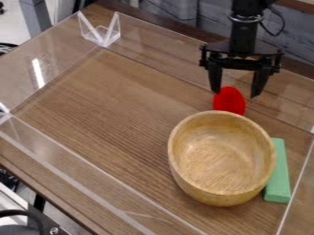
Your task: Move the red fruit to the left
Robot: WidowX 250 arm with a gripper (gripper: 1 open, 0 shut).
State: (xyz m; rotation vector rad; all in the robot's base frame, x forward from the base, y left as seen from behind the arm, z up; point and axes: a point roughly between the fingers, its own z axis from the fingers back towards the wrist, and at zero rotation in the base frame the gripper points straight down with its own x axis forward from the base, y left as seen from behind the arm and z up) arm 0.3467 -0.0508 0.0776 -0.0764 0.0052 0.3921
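Observation:
The red fruit [229, 100] is a small matte red piece resting on the wooden table just beyond the far rim of the wooden bowl [221, 156]. My black gripper [240, 84] hangs straight down directly over it, its two fingers spread wide, one on each side of the fruit. The jaws are open with nothing between them, and the fingertips stand level with the fruit's upper part.
A flat light-green bar [278, 173] lies against the bowl's right side. Clear acrylic walls [50, 69] fence the table, with a clear corner bracket [101, 30] at the back left. Bare wood stretches left of the bowl.

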